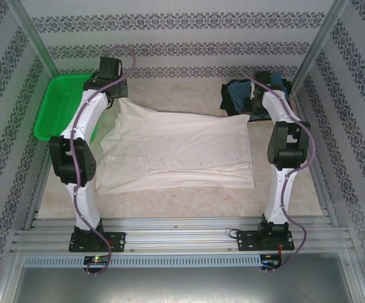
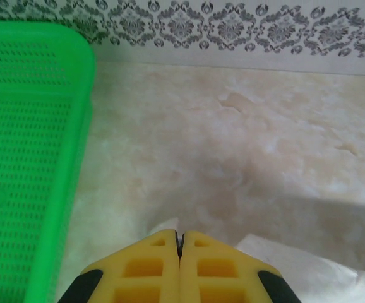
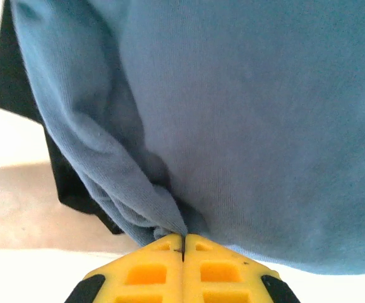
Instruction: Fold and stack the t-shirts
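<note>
My left gripper (image 2: 180, 240): together, holding upper-left corner of cream cotton t-shirt (image 1: 182, 148).
My right gripper (image 3: 184, 238): together, against teal-blue cloth t-shirt (image 3: 264, 126).
Risk: I snag that pucker and the heap drags.

The left arm (image 1: 81, 145) rises from its base at the near edge of the surface (image 1: 189, 202), bends at a dark elbow joint and reaches forward toward the far left corner. Its wrist tips downward, and the left hand (image 2: 179, 235) is closed — the two yellow fingers (image 2: 146, 268) meet flush along a thin dark seam. The right arm (image 1: 283, 158) takes much the same pose on the other side: up from its base, folded at the elbow, forearm stretched toward the far right. The right hand (image 3: 184, 237) is closed as well — its yellow fingers (image 3: 148, 273) pressed tip to tip with no gap between them.
</note>
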You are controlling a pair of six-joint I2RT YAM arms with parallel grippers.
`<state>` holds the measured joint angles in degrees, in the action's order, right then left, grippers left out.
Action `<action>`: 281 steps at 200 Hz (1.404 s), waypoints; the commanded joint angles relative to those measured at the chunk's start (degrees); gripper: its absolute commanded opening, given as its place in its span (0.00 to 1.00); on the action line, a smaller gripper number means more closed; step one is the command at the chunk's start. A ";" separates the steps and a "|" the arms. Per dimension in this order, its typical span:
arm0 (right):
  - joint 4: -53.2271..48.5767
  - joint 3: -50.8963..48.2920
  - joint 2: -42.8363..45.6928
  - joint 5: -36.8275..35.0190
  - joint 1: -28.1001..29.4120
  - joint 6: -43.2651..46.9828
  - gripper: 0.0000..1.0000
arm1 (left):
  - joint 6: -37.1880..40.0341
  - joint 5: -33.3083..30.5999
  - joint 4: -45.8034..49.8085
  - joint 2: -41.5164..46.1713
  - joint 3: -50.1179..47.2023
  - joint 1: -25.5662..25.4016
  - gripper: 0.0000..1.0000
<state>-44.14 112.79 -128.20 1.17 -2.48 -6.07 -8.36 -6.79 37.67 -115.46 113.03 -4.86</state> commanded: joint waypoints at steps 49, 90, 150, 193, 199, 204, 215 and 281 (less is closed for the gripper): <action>3.15 2.79 1.65 -4.34 -0.77 -1.10 0.00 | 7.82 -1.18 1.89 -7.08 12.26 0.07 0.01; 3.50 1.74 2.25 -3.52 -0.77 -2.22 0.00 | 8.19 -0.67 3.69 -7.91 14.14 0.03 0.03; 7.12 -6.06 7.10 -0.68 -1.10 -1.94 0.00 | 8.01 3.18 1.69 1.15 2.39 0.25 0.02; 8.27 -10.26 9.35 -0.37 -1.10 -2.31 0.00 | 6.29 4.56 0.59 5.81 -6.69 0.23 0.02; 8.41 -11.16 9.91 -0.55 -1.12 -2.22 0.00 | 5.75 4.50 0.10 6.91 -8.51 0.21 0.02; 8.46 -11.87 10.42 -0.55 -1.12 -2.19 0.00 | 5.41 4.79 -0.37 7.95 -10.08 0.21 0.02; 8.86 -13.65 11.64 -0.72 -1.12 -2.00 0.00 | 4.47 5.33 -1.23 10.03 -13.33 0.21 0.02; 11.29 -24.12 17.19 -0.88 -1.12 -3.27 0.00 | -0.85 5.11 -4.07 20.11 -30.23 0.36 0.01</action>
<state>-33.36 91.81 -114.17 0.91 -2.90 -7.84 -5.87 -1.72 36.27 -98.91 86.43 -4.84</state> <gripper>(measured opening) 0.062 0.055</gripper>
